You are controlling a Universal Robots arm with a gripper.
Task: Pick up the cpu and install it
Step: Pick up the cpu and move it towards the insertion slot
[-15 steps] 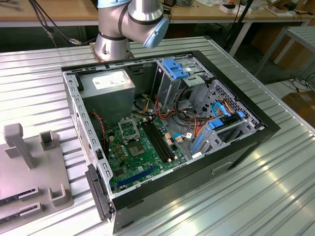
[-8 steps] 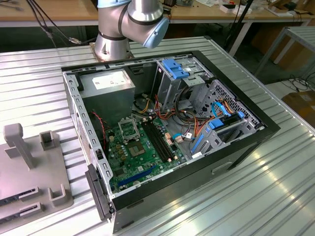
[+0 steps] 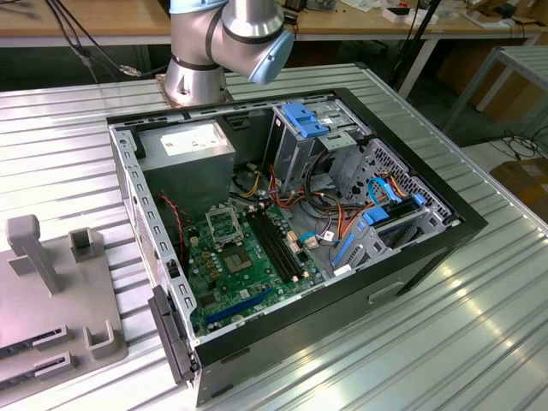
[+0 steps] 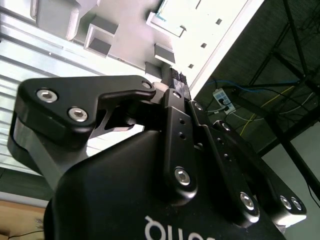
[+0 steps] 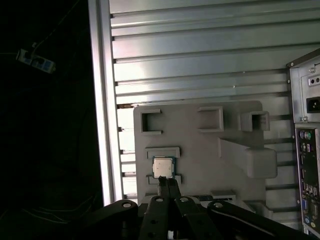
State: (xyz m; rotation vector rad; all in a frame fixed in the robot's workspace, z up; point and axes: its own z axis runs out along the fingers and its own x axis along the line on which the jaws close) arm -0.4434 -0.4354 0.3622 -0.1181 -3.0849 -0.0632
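1. In the first wrist view, the cpu (image 5: pixel 163 166) lay flat with its pale metal face up on the grey fixture plate (image 5: pixel 200 150). It sat between two low raised ridges (image 5: pixel 162 150) moulded into the plate.
2. The claw (image 5: pixel 168 183) was clenched, its two black fingers pressed together with nothing held between them. Its tips hung over the plate just beside one edge of the cpu. They did not touch the chip.
3. The second wrist view showed the claw (image 4: pixel 177 79) equally clenched, tips together, with the plate's pale blocks beyond them.
4. In the exterior view, the grey fixture plate (image 3: pixel 64 291) rested at about eight o'clock on the slatted metal worktop (image 3: pixel 479 342). It lay near the computer case (image 3: pixel 342 318) without touching it, and the case took up the middle of that view.
5. The case lay on its side with its panel off, exposing the green board (image 3: pixel 218 278) inside.
6. The black-and-silver socket frame (image 3: pixel 224 224) sat toward the twelve o'clock end of the board. The empty cpu socket was fixed just beside it, at about five o'clock from it.
7. The base of the arm (image 3: pixel 231 34) stood at twelve o'clock in the exterior view, behind the case.
8. In the first wrist view, the case's rear panel (image 5: pixel 305 150), with its ports, stood past the plate's edge and well apart from the cpu.
9. The cpu was thus on the plate, outside the case and not yet installed.
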